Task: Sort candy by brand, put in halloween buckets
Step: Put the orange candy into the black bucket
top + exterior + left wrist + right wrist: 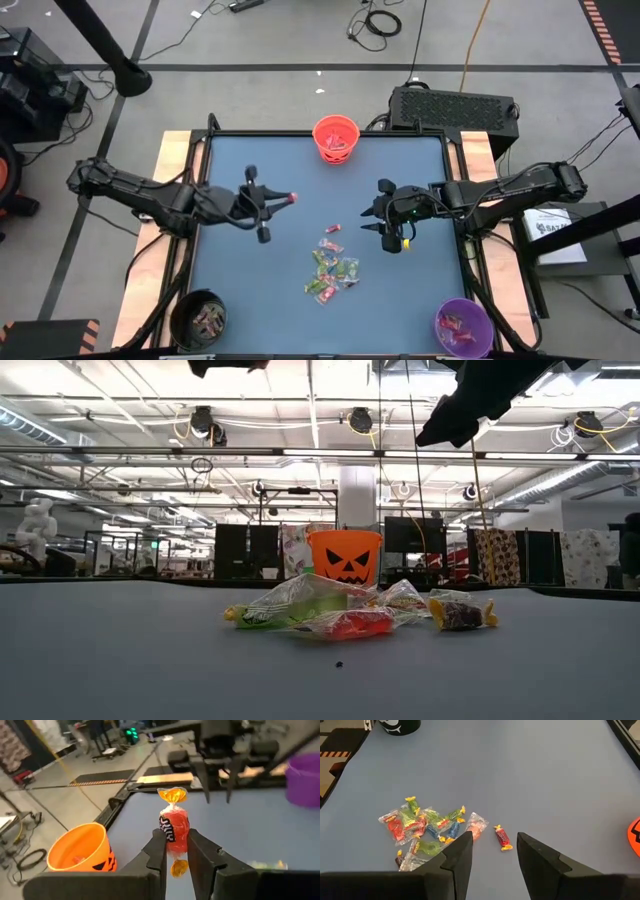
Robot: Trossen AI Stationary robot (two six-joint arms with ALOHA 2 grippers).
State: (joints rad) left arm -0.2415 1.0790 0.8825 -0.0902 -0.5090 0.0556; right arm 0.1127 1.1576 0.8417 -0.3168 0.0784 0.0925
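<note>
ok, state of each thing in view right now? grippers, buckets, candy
left gripper: shut on red candy, held above the table
right gripper: open, empty, above the candy pile
candy pile: loose on the table, mid-table
lone red candy: lying apart from the pile
orange bucket: upright, some candy inside
black bucket: upright, candy inside
purple bucket: upright, candy inside

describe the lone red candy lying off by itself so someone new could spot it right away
Start at the blue table and find the candy pile in its middle. Just toward the orange bucket from that pile lies one red candy with yellow twisted ends. It alone sits apart, touching no other wrapper.
</note>
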